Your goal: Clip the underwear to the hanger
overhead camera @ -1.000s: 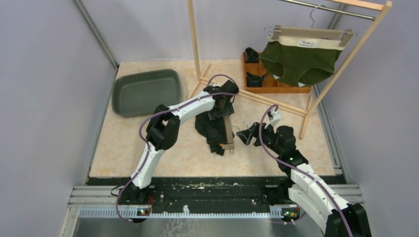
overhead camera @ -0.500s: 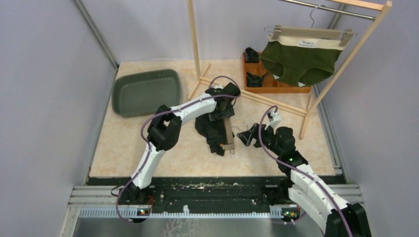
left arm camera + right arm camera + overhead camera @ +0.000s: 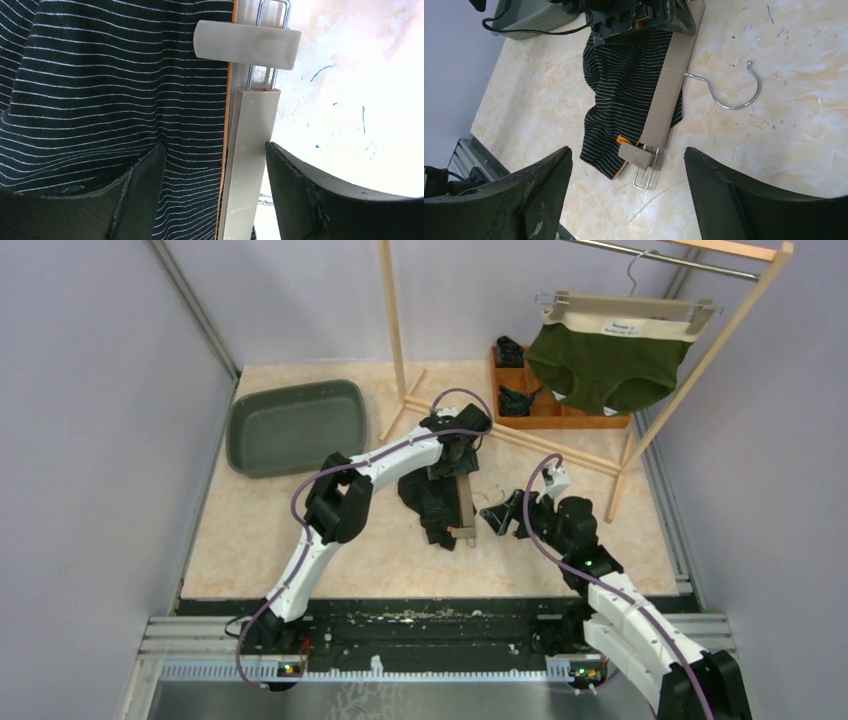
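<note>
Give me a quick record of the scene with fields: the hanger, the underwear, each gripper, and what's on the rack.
hanger: beige, clip type, lying flat, hook free
striped underwear: black, partly under the hanger
left gripper: open, straddling the hanger bar
right gripper: open, empty, near the hanger's clip end
wooden rack: green underwear hangs clipped on a second hanger

Soft, even light, faint shadows. The table [image 3: 360,150] glares white in the left wrist view; fingers [image 3: 325,200] perhaps slightly blurred.
</note>
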`<move>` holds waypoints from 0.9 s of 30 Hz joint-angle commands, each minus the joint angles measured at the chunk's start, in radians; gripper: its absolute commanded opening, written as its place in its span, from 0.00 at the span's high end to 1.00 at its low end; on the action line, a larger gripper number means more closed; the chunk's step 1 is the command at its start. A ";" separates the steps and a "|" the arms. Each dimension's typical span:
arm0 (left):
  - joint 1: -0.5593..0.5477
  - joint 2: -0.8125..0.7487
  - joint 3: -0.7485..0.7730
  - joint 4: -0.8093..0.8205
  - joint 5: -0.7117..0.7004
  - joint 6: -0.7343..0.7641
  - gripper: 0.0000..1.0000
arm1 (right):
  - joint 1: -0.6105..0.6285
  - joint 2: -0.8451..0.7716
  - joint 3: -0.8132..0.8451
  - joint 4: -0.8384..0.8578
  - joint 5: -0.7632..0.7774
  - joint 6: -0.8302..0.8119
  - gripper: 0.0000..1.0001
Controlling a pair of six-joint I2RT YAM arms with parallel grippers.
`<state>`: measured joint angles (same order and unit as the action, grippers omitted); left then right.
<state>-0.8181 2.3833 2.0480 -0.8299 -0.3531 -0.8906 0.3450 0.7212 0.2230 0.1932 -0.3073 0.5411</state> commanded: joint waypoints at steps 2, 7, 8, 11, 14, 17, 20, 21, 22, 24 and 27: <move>-0.010 0.021 0.014 -0.017 -0.042 0.025 0.22 | 0.009 -0.006 -0.005 0.042 0.012 -0.018 0.18; -0.022 -0.035 0.006 0.006 -0.079 0.047 0.20 | 0.009 -0.003 -0.011 0.051 0.013 -0.018 0.18; -0.027 -0.042 0.007 0.013 -0.091 0.054 0.20 | 0.009 -0.001 -0.010 0.051 0.011 -0.017 0.18; -0.041 -0.049 0.006 0.045 -0.123 0.093 0.19 | 0.009 -0.003 -0.010 0.051 0.012 -0.015 0.18; -0.049 -0.024 0.020 0.079 -0.124 0.123 0.19 | 0.009 -0.003 -0.008 0.051 0.012 -0.017 0.18; -0.051 0.008 0.044 0.074 -0.109 0.133 0.19 | 0.009 -0.005 -0.011 0.049 0.011 -0.015 0.18; -0.052 0.032 0.055 0.061 -0.099 0.137 0.23 | 0.010 -0.013 -0.015 0.044 0.012 -0.016 0.18; -0.052 0.037 0.054 0.060 -0.096 0.141 0.25 | 0.009 -0.017 -0.016 0.042 0.013 -0.015 0.18; -0.053 0.042 0.054 0.060 -0.095 0.143 0.26 | 0.009 -0.019 -0.018 0.040 0.015 -0.016 0.18; -0.054 0.049 0.054 0.032 -0.098 0.150 0.27 | 0.009 -0.022 -0.019 0.040 0.016 -0.016 0.18; -0.054 0.062 0.056 0.007 -0.095 0.164 0.28 | 0.009 -0.023 -0.020 0.044 0.016 -0.015 0.18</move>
<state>-0.8688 2.4104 2.0739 -0.7792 -0.4450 -0.7578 0.3450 0.7136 0.2066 0.1917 -0.2996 0.5411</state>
